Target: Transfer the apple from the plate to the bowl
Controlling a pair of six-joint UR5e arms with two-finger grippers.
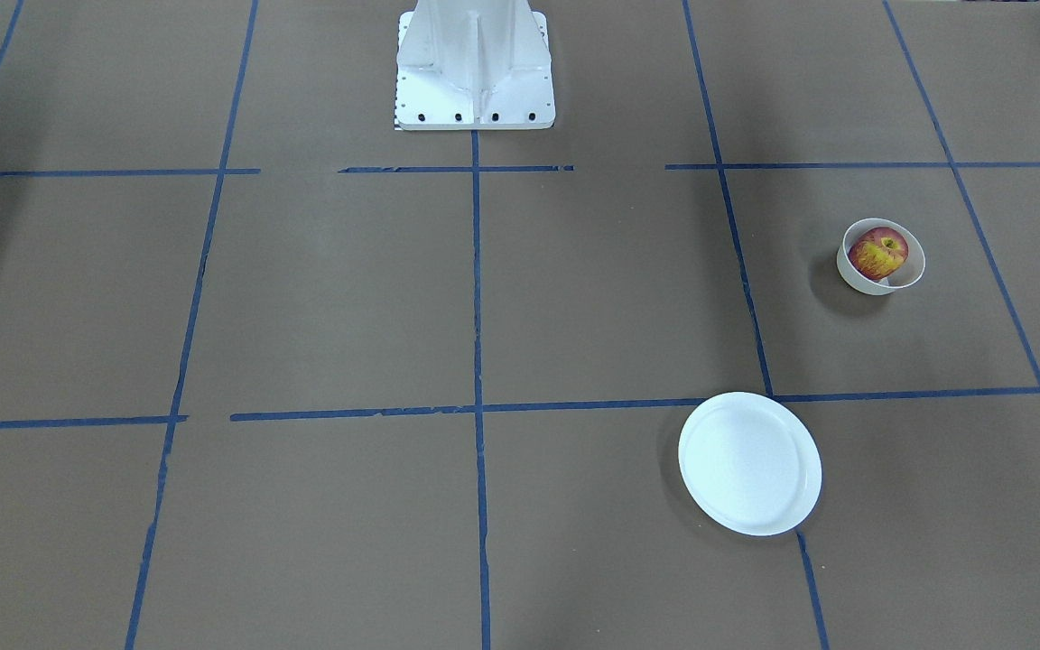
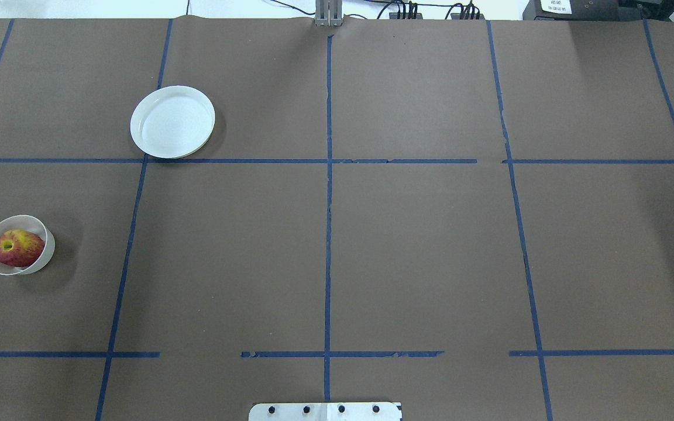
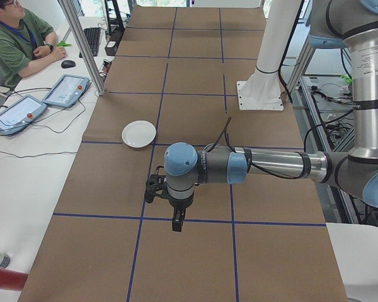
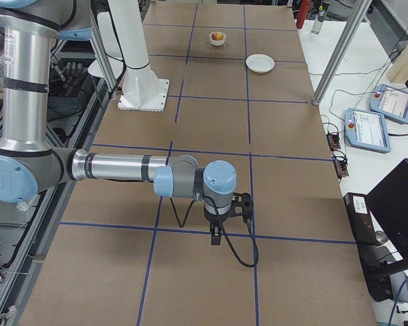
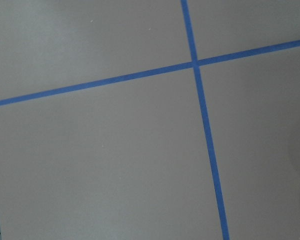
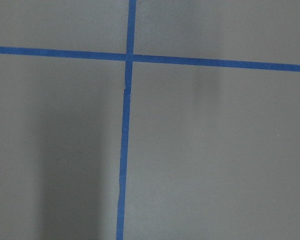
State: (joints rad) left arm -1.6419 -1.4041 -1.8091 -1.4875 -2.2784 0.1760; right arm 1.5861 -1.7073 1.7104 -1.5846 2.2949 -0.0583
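The apple (image 1: 878,254) is red with yellow streaks and sits inside the small cream bowl (image 1: 854,278), filling most of it. Its dark stem dimple faces upward, slightly off centre. In the overhead view it looks a little wider across than deep. The white plate (image 1: 748,462) lies bare, well apart from the bowl on the brown table (image 1: 348,298). The left tool (image 3: 176,220) and right tool (image 4: 216,234) hang above the table, far from the dishes. I cannot tell whether either is released or clenched.
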